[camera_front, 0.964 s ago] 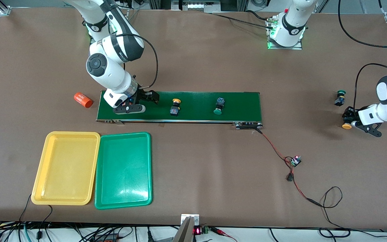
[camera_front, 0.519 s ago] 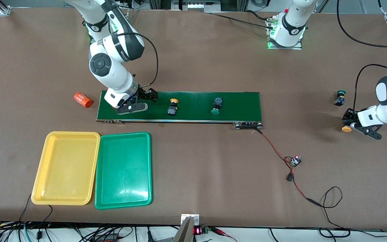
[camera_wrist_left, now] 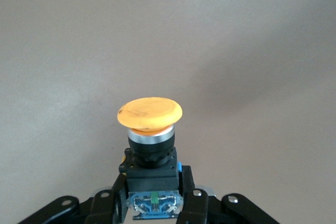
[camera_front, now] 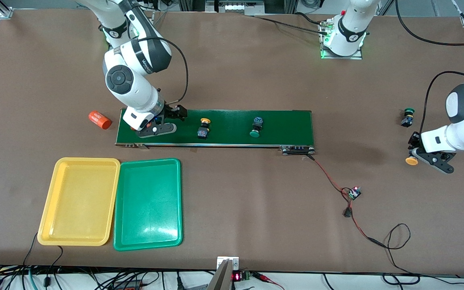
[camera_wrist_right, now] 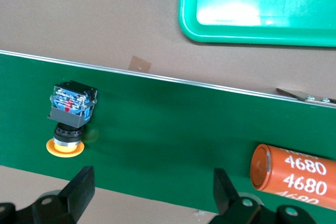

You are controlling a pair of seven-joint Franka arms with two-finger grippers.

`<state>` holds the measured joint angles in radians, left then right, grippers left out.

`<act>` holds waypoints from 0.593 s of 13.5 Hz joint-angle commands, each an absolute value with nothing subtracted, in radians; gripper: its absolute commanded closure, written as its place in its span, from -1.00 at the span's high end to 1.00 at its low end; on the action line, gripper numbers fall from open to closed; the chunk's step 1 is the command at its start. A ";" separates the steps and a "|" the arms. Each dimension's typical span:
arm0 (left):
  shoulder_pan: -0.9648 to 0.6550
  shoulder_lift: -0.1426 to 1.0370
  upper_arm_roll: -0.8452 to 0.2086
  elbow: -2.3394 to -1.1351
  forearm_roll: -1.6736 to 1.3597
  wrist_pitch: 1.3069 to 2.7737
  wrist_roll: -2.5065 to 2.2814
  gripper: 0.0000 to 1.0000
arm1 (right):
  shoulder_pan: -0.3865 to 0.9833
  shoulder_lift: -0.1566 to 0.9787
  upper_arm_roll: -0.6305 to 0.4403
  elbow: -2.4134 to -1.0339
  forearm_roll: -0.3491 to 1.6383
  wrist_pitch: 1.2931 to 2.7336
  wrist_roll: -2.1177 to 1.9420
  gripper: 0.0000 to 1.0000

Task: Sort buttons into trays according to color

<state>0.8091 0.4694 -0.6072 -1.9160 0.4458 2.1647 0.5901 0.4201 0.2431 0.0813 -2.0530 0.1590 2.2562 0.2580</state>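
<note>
My left gripper (camera_front: 412,157) (camera_wrist_left: 154,203) is shut on the black-and-blue body of a yellow-capped button (camera_wrist_left: 149,115), over bare table at the left arm's end. A green-capped button (camera_front: 407,117) stands on the table beside it. On the dark-green belt (camera_front: 288,125) lie a yellow-capped button (camera_front: 204,128) (camera_wrist_right: 71,114) and a green-capped button (camera_front: 256,127). My right gripper (camera_front: 170,121) (camera_wrist_right: 152,182) hangs open over the belt's end toward the right arm, with nothing between its fingers. The yellow tray (camera_front: 79,201) and green tray (camera_front: 148,203) (camera_wrist_right: 257,3) lie side by side, nearer the front camera than the belt.
An orange cylinder with white print (camera_front: 99,119) (camera_wrist_right: 294,174) lies on the table just off the belt's end by my right gripper. A red-and-black wire runs from the belt's other end to a small circuit board (camera_front: 354,193).
Both buttons on the belt have travelled toward my right gripper. My left gripper has risen and moved across with the yellow-capped button still in it. The right arm has turned slightly.
</note>
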 commanded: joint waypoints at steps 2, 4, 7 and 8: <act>0.779 0.451 -0.607 -1.930 0.420 2.152 0.581 -1.00 | 0.425 0.287 0.084 -2.005 0.161 2.240 0.287 1.00; 0.732 0.451 -0.606 -1.930 0.367 2.102 0.537 -1.00 | 0.439 0.320 0.084 -1.968 0.161 2.240 0.307 1.00; 0.675 0.425 -0.606 -1.942 0.328 2.088 0.467 -1.00 | 0.475 0.363 0.078 -1.930 0.161 2.240 0.328 1.00; 0.657 0.419 -0.606 -1.957 0.315 2.088 0.439 -1.00 | 0.482 0.374 0.075 -1.925 0.161 2.243 0.330 1.00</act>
